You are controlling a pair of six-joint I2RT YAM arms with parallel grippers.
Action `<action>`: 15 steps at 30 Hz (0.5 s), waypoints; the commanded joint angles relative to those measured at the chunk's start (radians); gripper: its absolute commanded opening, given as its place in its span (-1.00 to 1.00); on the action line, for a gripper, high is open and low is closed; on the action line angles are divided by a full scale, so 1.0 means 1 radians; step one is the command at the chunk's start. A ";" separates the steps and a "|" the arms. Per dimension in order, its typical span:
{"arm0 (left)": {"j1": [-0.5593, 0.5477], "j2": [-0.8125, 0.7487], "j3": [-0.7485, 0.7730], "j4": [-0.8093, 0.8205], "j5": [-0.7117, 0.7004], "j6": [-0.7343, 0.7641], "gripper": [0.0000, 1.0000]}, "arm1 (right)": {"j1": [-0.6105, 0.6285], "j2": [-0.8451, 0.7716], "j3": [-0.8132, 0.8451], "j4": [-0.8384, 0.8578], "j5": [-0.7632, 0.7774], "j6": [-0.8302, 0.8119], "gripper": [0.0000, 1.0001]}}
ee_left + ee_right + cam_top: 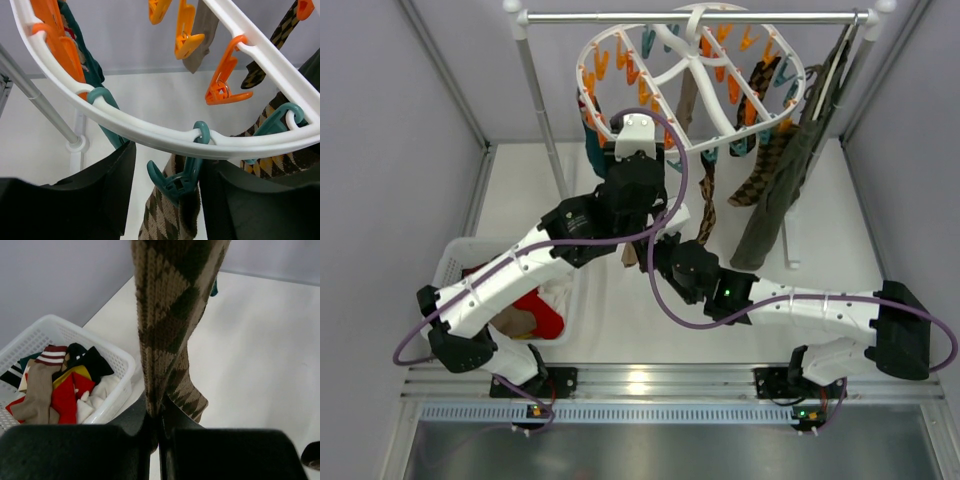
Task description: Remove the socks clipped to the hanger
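The right hand (pixel 160 416) is gripping the lower end of the sock (pixel 170 315), which is hanging lengthwise straight below the teal clip (pixel 176 181) that the open left hand (pixel 167 172) is straddling.

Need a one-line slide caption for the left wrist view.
Left gripper open astride the teal clip that pins a brown argyle sock to the white hanger.

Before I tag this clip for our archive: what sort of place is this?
Likely a lab mock-up of a laundry corner: a clip hanger holding socks on a metal rail, a white basket of loose socks, and plain grey walls boxing in the table.
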 commanded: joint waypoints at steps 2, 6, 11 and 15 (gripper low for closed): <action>0.025 -0.011 0.010 0.030 0.047 -0.009 -0.04 | 0.022 -0.009 0.000 0.070 -0.027 -0.009 -1.00; 0.028 0.001 0.025 0.030 0.050 -0.004 -0.63 | 0.022 -0.007 -0.015 0.071 -0.027 0.000 -1.00; 0.036 -0.005 0.016 0.029 0.061 -0.013 -0.81 | 0.023 -0.021 -0.065 0.073 -0.031 0.017 -1.00; 0.034 -0.026 -0.001 0.029 0.102 -0.021 -0.59 | 0.036 -0.062 -0.175 0.097 -0.053 0.050 -1.00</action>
